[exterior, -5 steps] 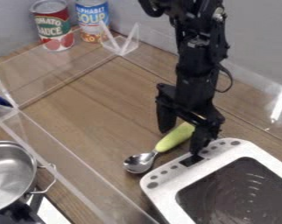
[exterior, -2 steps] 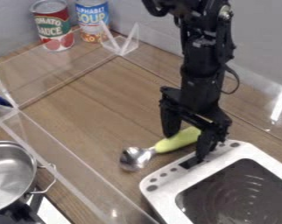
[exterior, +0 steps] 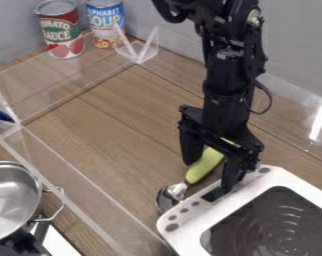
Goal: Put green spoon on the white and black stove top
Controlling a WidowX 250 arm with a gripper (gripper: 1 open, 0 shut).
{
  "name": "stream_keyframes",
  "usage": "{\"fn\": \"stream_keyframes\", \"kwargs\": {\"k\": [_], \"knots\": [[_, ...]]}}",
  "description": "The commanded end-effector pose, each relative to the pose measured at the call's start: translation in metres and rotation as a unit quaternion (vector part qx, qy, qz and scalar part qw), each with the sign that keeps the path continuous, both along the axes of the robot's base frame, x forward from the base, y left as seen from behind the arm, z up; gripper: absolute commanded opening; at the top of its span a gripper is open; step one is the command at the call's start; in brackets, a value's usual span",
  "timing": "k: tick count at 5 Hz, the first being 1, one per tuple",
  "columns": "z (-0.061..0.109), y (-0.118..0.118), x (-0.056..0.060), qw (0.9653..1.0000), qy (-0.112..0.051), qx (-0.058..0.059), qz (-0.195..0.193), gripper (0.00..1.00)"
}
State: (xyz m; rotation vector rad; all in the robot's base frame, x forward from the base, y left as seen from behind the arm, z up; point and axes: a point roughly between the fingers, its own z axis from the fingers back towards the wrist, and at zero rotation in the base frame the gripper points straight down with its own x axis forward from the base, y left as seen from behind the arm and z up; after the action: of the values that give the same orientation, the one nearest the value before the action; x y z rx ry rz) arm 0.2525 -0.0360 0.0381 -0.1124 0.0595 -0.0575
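Observation:
The green spoon lies on the wooden table just left of the white and black stove top [exterior: 260, 222]. Its yellow-green handle [exterior: 204, 165] points up and away, and its silver bowl [exterior: 175, 190] rests against the stove's far-left corner. My gripper [exterior: 215, 170] hangs straight down over the handle, open, with one finger [exterior: 189, 158] to the left of the handle and the other [exterior: 239, 176] to the right. The handle sits between the fingers, and I cannot tell whether they touch it. The right finger's tip is at the stove's white rim.
A steel pot [exterior: 9, 205] stands at the front left behind a clear plastic divider [exterior: 70, 200]. Two cans [exterior: 60, 28] [exterior: 106, 18] stand at the back left beside a clear plastic holder [exterior: 140, 48]. A blue object [exterior: 1, 114] shows at the left edge.
The gripper has come forward and down, staying open. The spoon has shifted toward the stove, its bowl now at the stove's corner and its handle pointing more steeply away.

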Motion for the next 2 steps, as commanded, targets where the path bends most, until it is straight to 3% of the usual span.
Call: {"fn": "stream_keyframes", "kwargs": {"k": [1, 2], "knots": [[0.0073, -0.0054, -0.0023, 0.9998, -0.015, -0.011, -0.006, 1.00], [0.0063, -0.0055, 0.0037, 0.9988, -0.015, -0.014, -0.044, 1.00]]}}
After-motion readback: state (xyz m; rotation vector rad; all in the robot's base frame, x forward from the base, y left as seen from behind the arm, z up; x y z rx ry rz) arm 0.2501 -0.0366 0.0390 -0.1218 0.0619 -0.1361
